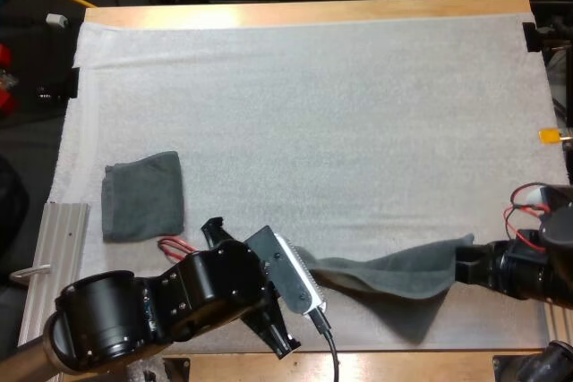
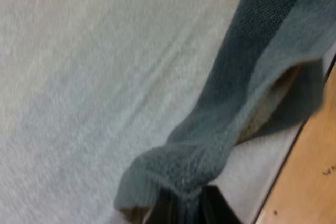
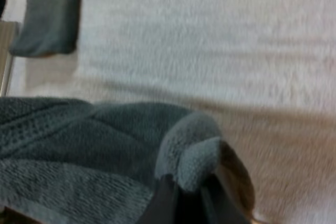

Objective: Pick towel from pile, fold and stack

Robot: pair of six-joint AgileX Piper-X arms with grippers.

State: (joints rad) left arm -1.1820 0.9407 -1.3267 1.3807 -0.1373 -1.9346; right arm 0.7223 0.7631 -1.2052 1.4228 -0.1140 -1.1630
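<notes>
Grey-green towel [image 1: 394, 273] slung over mat [image 1: 358, 131], left tool [image 2: 181, 207] and right tool [image 3: 185, 200] raised, each pinching an end

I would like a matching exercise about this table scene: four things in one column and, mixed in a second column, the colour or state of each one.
Things:
1. folded towel
2. stretched towel
3. mat
4. table

Colour or state:
A. wooden
B. held at its two ends by the left gripper and the right gripper
C. white
D. lying flat on the mat, touched by no gripper

Pairs: 1-D, 2-B, 3-C, 4-A.
</notes>
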